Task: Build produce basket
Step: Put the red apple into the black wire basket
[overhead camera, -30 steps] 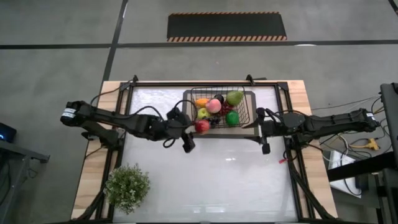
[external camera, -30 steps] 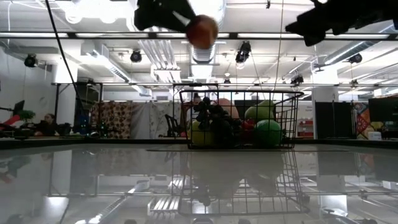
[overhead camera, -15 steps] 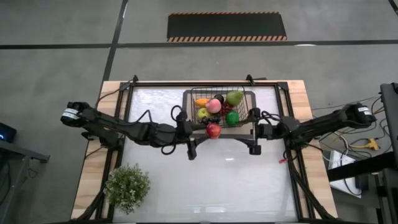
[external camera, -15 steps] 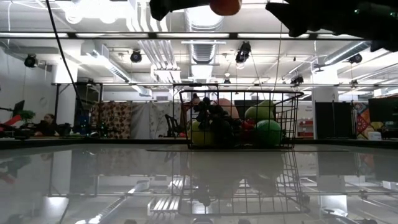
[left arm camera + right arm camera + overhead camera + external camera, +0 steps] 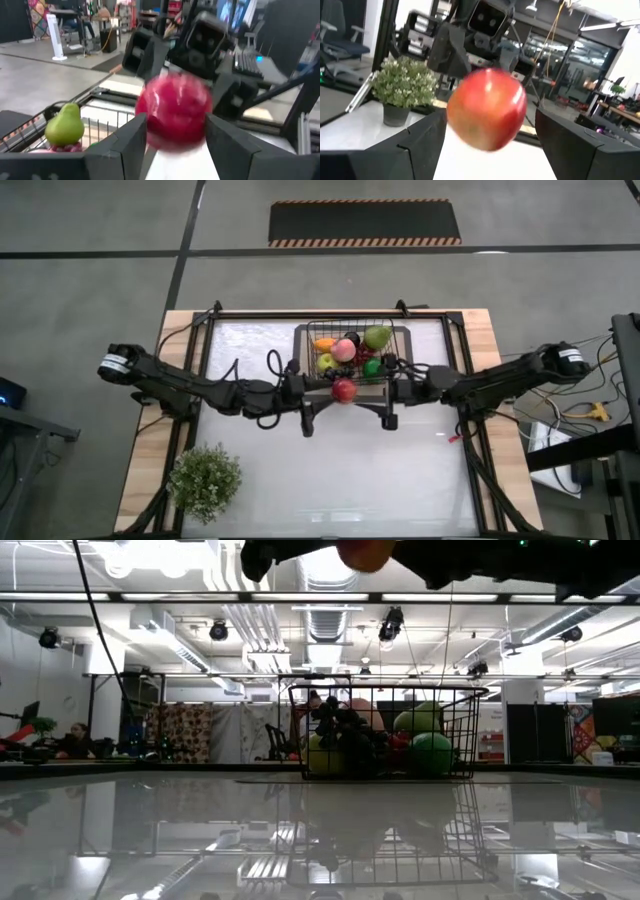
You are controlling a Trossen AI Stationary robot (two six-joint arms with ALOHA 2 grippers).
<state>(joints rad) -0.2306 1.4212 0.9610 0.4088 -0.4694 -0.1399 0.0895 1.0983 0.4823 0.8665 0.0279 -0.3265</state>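
A red apple [image 5: 343,390] is held high above the table, just in front of the near side of the black wire basket [image 5: 300,340]. My left gripper [image 5: 175,135] is shut on it and reaches in from the table's left. My right gripper [image 5: 487,130] is open and reaches in level from the table's right, one finger on either side of the same apple [image 5: 487,109], with a gap showing. The basket holds a green pear [image 5: 377,336], a pink peach [image 5: 344,349], green apples, an orange mango and dark grapes. My left gripper pinches the red apple by its two opposite sides [image 5: 150,117] between its two fingers [image 5: 131,137]. The fingers lie level and come from the table's left. The apple is lifted clear, high over the table, and shows at the top edge of the low view [image 5: 365,552].
A bushy potted plant [image 5: 205,480] stands at the table's near left corner. A dark mat with striped edges [image 5: 365,223] lies on the floor beyond the table. The white tabletop [image 5: 340,470] in front of the basket is bare.
My left gripper has carried the red apple up and toward the table's right, stopping in front of the basket's near side. My right gripper has moved toward the table's left, closing in on the apple until its open fingers stand around it.
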